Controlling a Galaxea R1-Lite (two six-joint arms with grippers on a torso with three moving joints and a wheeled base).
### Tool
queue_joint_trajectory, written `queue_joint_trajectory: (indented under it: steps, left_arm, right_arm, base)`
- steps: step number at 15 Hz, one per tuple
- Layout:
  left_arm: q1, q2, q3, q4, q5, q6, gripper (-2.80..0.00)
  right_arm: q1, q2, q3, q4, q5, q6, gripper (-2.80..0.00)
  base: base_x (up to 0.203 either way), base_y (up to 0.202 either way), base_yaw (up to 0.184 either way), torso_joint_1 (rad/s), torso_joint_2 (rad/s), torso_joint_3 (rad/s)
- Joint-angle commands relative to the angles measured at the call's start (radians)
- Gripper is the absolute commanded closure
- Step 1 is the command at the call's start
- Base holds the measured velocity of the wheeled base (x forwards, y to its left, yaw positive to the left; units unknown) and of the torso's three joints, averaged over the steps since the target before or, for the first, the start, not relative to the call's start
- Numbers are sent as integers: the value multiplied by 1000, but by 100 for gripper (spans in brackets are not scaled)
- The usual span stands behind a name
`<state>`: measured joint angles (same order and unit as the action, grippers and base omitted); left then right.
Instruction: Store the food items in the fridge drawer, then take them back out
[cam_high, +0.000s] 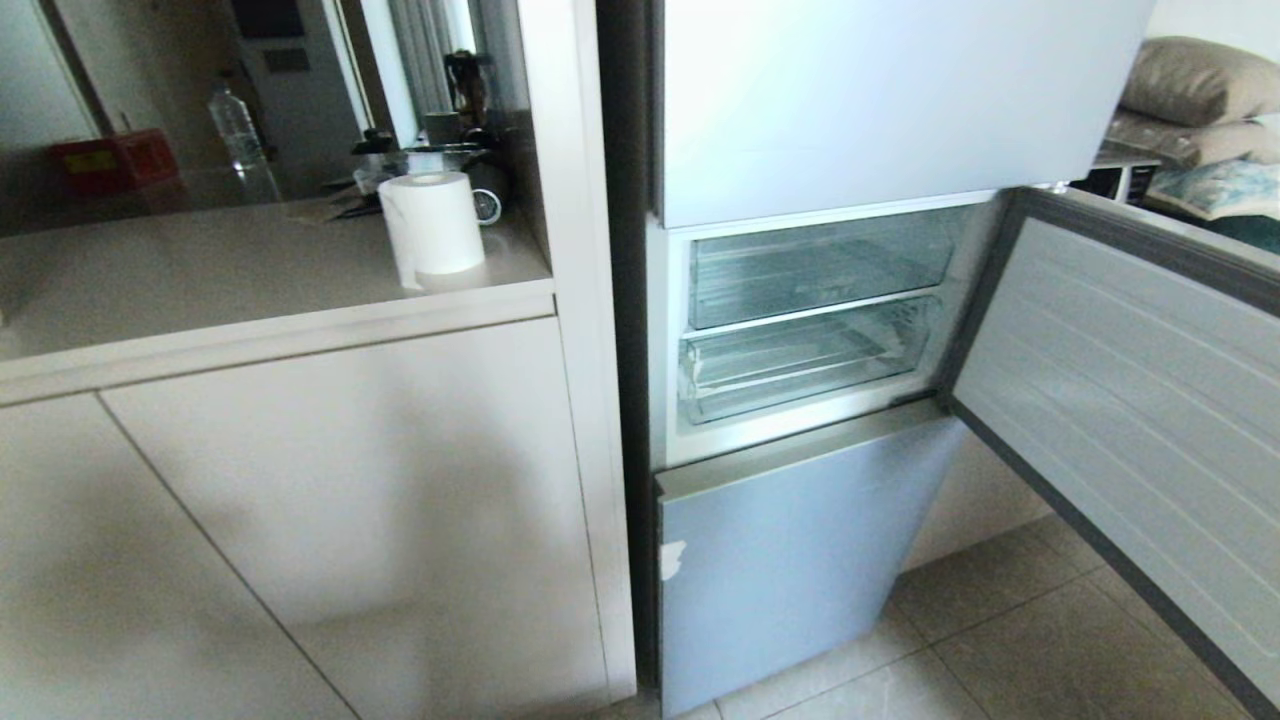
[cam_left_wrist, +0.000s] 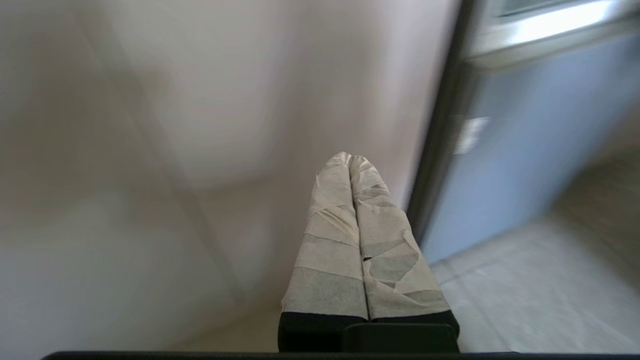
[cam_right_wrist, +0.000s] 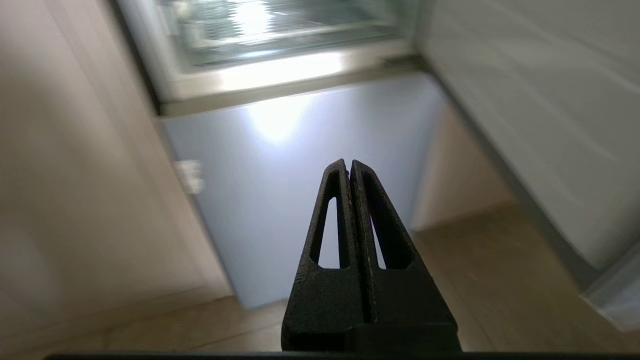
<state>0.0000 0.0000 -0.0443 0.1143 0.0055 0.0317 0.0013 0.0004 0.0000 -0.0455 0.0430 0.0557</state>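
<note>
The fridge's middle compartment stands open with two clear drawers in it, both pushed in. The lower one, with a white strip along its front edge, is the fridge drawer (cam_high: 800, 362); it looks empty. The food items are out of view. Neither gripper shows in the head view. In the left wrist view my left gripper (cam_left_wrist: 350, 157) has tape-wrapped fingers pressed together, empty, facing the beige cabinet front (cam_left_wrist: 200, 125). My right gripper (cam_right_wrist: 348, 164) has black fingers shut on nothing and points at the fridge's blue lower door (cam_right_wrist: 300, 165), below the open compartment (cam_right_wrist: 280, 30).
The open fridge door (cam_high: 1130, 400) swings out on the right over the tiled floor (cam_high: 1000, 640). Left of the fridge is a beige counter (cam_high: 200, 280) with a paper roll (cam_high: 432, 225) and a bottle's reflection farther back. Cushions (cam_high: 1200, 90) lie at the far right.
</note>
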Motion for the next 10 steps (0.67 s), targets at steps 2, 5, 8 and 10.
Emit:
queue_joint_trajectory:
  steps: [2,5,8,10]
  left_arm:
    - [0,2,0,1,1,1,0]
    - [0,2,0,1,1,1,0]
    - [0,2,0,-1,1,1,0]
    - [0,2,-1,1,1,1,0]
  right_arm:
    - [0,-3,0,0,3,-1,0]
    - [0,-3,0,0,6,-1,0]
    - [0,-3,-1,-2,11,-45,0]
    - [0,-3,-3,0,38,-78,0]
  base:
    - [-1,-12,175,9,0,2]
    - [-2,-11,175,1,4,1]
    - [-1,-12,164,2,3,1]
    - [-1,-3,94,1,0,4]
